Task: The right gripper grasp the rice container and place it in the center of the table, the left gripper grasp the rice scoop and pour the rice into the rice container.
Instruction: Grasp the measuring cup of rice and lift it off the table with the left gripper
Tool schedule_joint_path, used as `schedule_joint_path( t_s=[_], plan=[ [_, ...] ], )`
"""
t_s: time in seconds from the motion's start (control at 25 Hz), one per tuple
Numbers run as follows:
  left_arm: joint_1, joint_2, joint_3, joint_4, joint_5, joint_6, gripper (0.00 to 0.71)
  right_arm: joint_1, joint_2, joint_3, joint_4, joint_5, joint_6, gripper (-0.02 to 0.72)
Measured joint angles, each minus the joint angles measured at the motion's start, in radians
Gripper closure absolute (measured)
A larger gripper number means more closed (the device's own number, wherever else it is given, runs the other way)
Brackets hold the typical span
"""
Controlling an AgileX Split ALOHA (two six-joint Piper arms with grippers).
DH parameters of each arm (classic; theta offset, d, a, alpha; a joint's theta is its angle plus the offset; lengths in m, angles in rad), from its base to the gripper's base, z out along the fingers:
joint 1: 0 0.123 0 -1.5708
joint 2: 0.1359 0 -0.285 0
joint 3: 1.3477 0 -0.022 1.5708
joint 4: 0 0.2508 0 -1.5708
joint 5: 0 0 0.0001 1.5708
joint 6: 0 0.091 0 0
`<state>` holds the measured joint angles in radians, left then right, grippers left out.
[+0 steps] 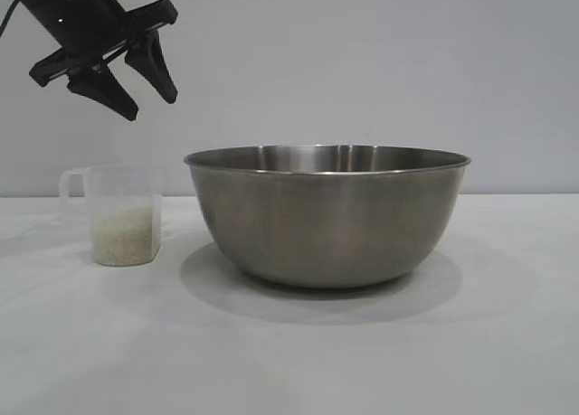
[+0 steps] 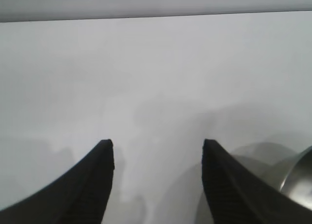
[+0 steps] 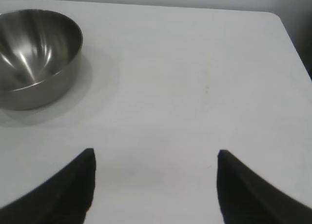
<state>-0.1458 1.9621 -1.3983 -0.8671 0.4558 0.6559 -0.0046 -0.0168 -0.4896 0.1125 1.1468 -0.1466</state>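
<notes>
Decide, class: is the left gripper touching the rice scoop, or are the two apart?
Apart. The exterior view shows the left gripper hanging open in the air above the rice scoop, with bare wall between its fingertips and the cup's rim.

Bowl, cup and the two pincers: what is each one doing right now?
rice container: upright on the table, empty inside.
rice scoop: upright beside it, apart, partly filled with rice.
left pincer: open, holding nothing, above the scoop.
right pincer: open, empty, away from the bowl.
</notes>
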Motion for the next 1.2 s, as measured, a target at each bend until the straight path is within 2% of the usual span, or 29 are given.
schedule_joint_path(
  t_s=[0.32,0.48,0.6,0.8,1.04,1.2],
  plan=[
    [0.009,-0.053,0.000,0.146,0.141,0.038,0.359,0.000,0.000,0.000,-0.002,0.000,0.000,0.255],
    [0.043,-0.158,0.000,0.307,0.201,-0.164,0.359,0.000,0.000,0.000,-0.002,0.000,0.000,0.255],
    [0.049,-0.228,0.000,0.414,0.257,-0.245,0.359,0.000,0.000,0.000,-0.002,0.000,0.000,0.255],
    [0.049,-0.322,0.002,0.479,0.382,-0.323,0.359,0.000,0.000,0.000,-0.002,0.000,0.000,0.255],
    [0.049,-0.492,0.152,0.541,0.400,-0.369,0.359,0.000,0.000,0.000,-0.002,0.000,0.000,0.255],
    [0.049,-0.634,0.318,0.545,0.337,-0.370,0.359,0.000,0.000,0.000,-0.002,0.000,0.000,0.255]
  ],
)
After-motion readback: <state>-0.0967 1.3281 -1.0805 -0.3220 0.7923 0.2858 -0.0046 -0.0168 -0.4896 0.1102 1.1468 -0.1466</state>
